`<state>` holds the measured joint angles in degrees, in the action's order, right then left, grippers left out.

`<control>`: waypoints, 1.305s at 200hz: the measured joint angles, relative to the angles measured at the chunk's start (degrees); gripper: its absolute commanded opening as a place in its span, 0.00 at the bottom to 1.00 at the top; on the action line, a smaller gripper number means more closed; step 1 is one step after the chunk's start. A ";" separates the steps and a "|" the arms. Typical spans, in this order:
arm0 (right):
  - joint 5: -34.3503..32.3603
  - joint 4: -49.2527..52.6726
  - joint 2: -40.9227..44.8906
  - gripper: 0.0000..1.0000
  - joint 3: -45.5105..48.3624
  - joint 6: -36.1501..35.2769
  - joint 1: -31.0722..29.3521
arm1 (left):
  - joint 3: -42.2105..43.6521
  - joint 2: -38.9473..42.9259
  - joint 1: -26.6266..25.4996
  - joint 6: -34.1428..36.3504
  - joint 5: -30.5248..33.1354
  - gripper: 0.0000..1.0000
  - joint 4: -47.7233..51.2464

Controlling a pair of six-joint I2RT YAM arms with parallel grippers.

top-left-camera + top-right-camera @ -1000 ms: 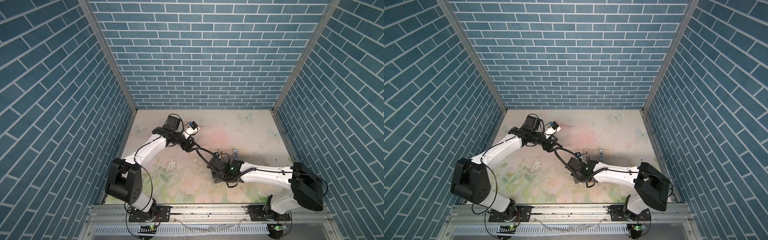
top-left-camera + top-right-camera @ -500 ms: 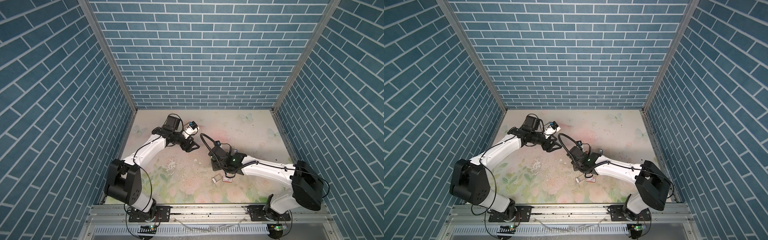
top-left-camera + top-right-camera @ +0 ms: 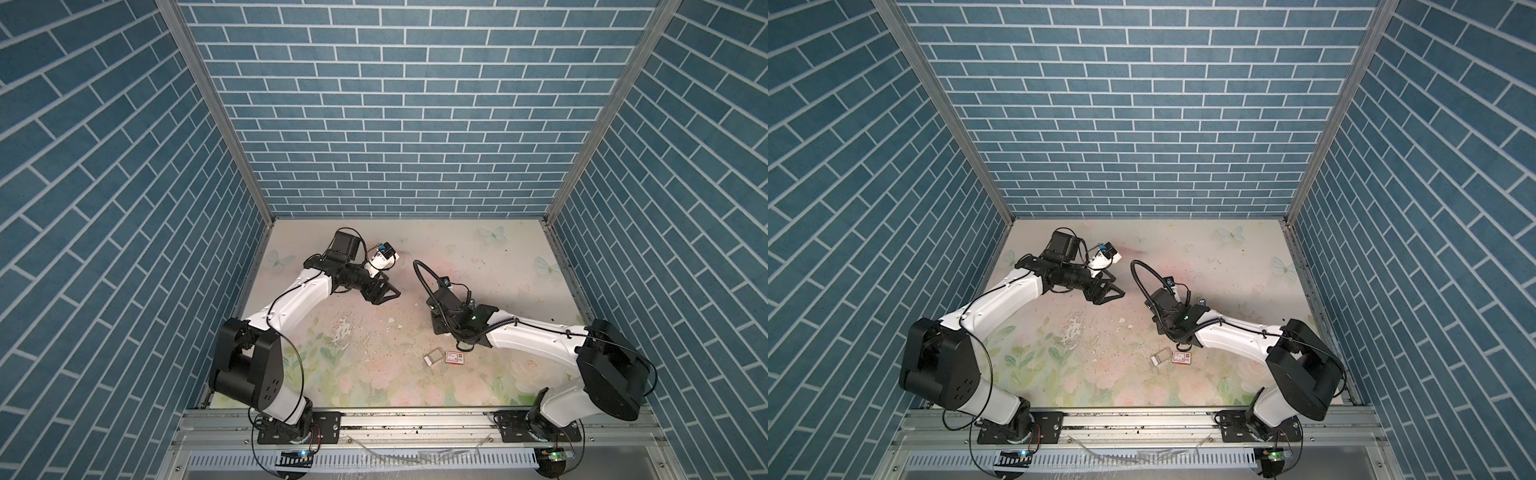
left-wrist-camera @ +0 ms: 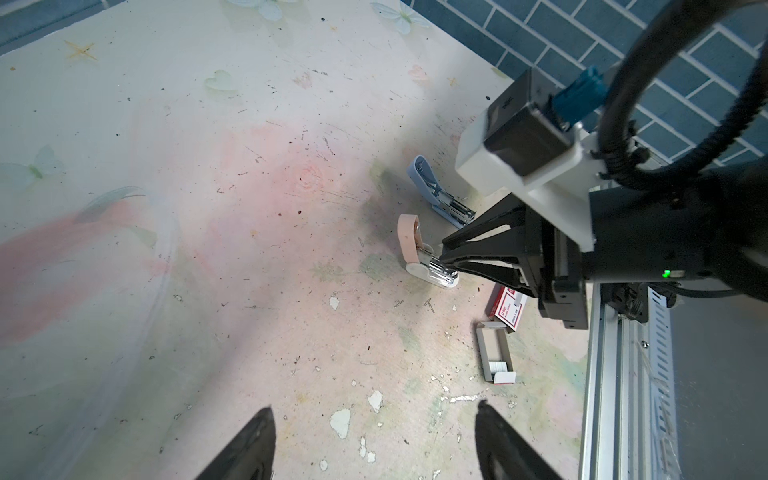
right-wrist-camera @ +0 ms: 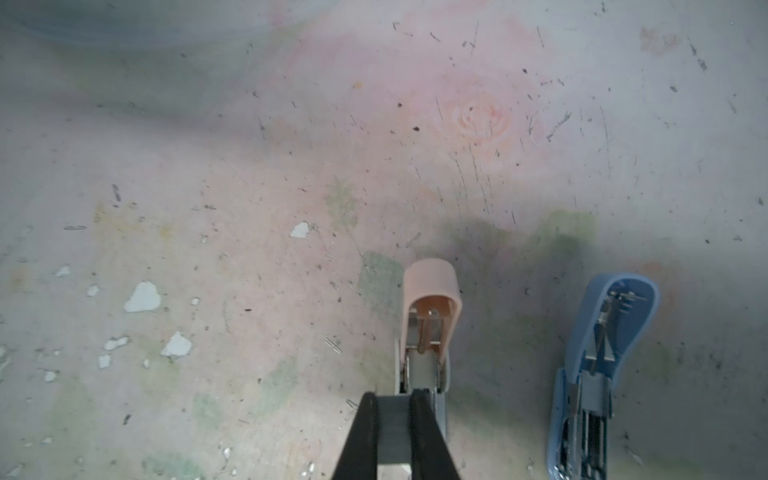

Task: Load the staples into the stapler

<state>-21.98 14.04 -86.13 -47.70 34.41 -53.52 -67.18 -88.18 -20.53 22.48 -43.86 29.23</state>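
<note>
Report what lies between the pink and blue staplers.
Only bare, scuffed tabletop between the pink stapler and the blue stapler, clearest in the right wrist view.

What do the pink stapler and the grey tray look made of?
Pink stapler: matte moulded plastic shell, smooth and rounded, with a shiny metal channel inside. Grey tray: probably thin cardboard, judging by its folded end flap and dull flat walls.

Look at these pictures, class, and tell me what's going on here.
A two-armed robot is loading staples into a pink stapler. Its right pincer, almost closed, has its tips at the stapler's open magazine, lid flipped up; whether a strip is pinched there cannot be made out. The left pincer hangs open and empty above the table. A blue stapler lies open beside the pink one. The grey tray, staples inside, and the red-and-white box lie close by.
</note>
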 measured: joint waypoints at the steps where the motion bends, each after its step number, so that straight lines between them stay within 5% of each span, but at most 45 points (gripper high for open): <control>1: 0.00 -0.07 0.00 0.06 0.11 0.00 0.00 | 0.00 0.00 0.00 0.00 -0.04 0.77 0.00; 261: 1.25 -15.21 4.61 0.07 11.37 -0.35 1.20 | 0.00 -1.46 0.04 0.02 -2.73 0.77 0.07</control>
<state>-20.73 -1.17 -81.52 -36.34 34.06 -52.31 -67.18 -89.65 -20.49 22.50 -46.59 29.30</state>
